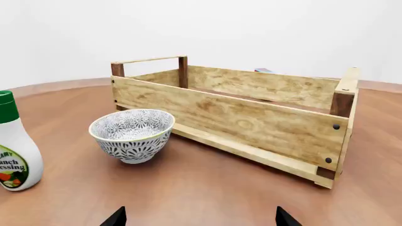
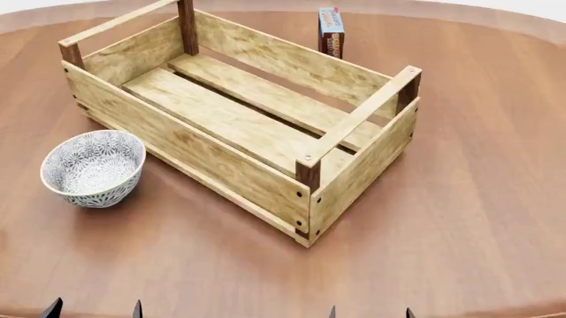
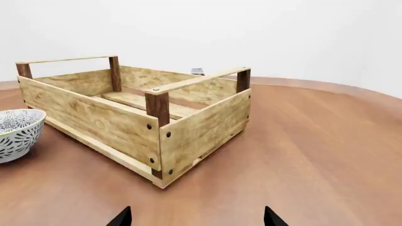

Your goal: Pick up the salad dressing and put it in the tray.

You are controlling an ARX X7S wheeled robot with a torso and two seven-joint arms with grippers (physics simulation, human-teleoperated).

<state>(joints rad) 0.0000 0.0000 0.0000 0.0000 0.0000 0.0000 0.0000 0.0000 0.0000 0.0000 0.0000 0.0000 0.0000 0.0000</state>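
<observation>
brown round wooden table carries everything here, with a plain white wall behind. the tray, a slatted light-wood crate, stands in the middle of the head view and is empty. a patterned bowl sits at its 8 o'clock, just beside the long wall, and a small red-blue carton stands behind it at 1 o'clock.

you see the salad dressing only in the left wrist view, upright, well out past the bowl; the head view does not show it.

left gripper and right gripper both hold their tips spread wide and carry nothing.

i think the risk is this: you must reach for the bottle without head view, so the left fingers may push the tall slim body and tip it, or brush the bowl on the way to the tray.
</observation>
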